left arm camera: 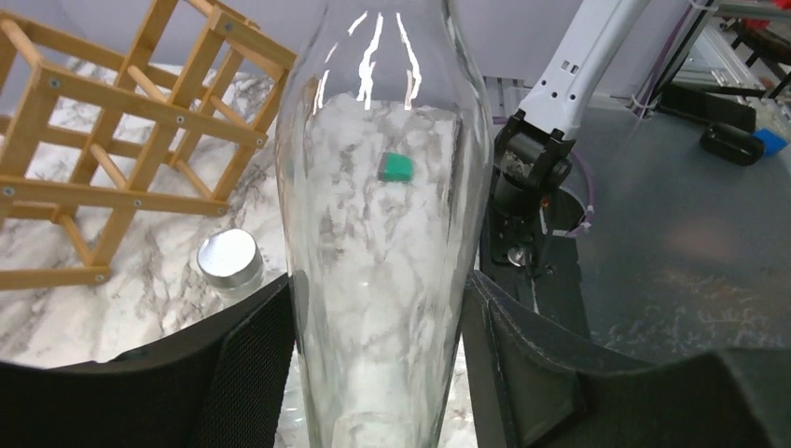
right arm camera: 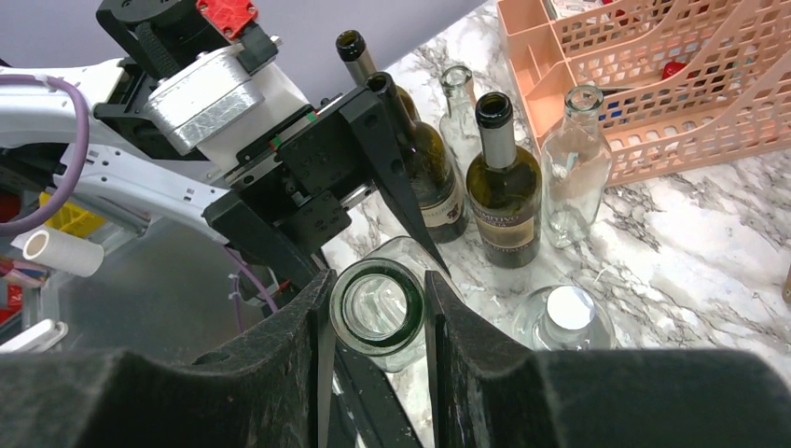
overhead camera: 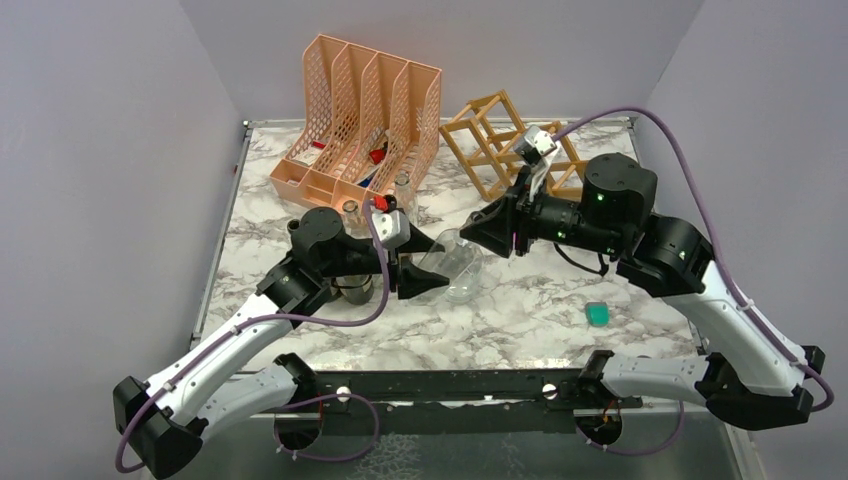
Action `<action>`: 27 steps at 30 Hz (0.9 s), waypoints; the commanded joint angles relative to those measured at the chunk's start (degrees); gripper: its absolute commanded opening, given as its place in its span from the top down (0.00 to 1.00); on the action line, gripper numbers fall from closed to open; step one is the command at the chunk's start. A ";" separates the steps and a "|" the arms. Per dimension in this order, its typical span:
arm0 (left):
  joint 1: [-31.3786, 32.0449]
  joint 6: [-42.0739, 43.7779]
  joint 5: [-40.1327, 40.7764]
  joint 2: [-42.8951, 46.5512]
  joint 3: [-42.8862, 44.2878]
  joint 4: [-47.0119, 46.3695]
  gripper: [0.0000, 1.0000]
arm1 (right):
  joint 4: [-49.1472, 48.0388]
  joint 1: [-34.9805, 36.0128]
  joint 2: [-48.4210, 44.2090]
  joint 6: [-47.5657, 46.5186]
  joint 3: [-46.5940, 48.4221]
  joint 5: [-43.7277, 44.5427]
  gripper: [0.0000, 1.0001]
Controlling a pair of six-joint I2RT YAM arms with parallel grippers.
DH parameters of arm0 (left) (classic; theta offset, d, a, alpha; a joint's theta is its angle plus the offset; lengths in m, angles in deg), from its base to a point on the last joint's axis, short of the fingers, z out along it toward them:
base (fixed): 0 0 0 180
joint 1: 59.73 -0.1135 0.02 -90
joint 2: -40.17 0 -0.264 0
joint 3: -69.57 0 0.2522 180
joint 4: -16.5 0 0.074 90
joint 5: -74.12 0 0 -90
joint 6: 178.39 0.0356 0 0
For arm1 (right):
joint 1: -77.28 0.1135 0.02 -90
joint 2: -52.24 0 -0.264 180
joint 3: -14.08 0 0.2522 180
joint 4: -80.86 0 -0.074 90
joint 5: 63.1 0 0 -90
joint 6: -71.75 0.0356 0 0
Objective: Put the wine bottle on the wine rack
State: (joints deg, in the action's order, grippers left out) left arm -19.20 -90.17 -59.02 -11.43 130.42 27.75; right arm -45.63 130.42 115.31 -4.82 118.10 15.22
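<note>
Clear tapered wine bottle (left arm camera: 382,261) (smooth glass) between black left fingers (left arm camera: 252,373).

At the left wrist the clear bottle (left arm camera: 382,233) is running off the top and bottom edges; the wine rack (left arm camera: 112,140) is being cropped at left and top; from above, the right arm (overhead camera: 620,190) is covering part of it; the file organiser (overhead camera: 360,110) is showing contents too small to name; the left arm (overhead camera: 320,235) is largely hiding the dark bottles (right arm camera: 504,187).
</note>
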 commanded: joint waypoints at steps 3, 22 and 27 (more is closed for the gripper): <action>-0.13 6.43 -0.96 -1.82 3.41 -2.77 0.61 | -3.88 0.55 -3.54 2.72 2.00 -5.63 0.99; 0.16 40.51 0.46 -10.12 21.91 -8.14 1.00 | 2.77 0.56 -8.74 2.08 9.57 -2.99 0.14; 0.20 64.04 3.03 -13.97 25.27 -1.76 1.00 | 2.32 0.52 -9.83 4.17 9.76 2.72 0.14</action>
State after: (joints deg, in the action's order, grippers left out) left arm -19.00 -50.28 -59.78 -23.16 152.36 25.61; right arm -44.03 130.60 106.08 -3.11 127.45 13.03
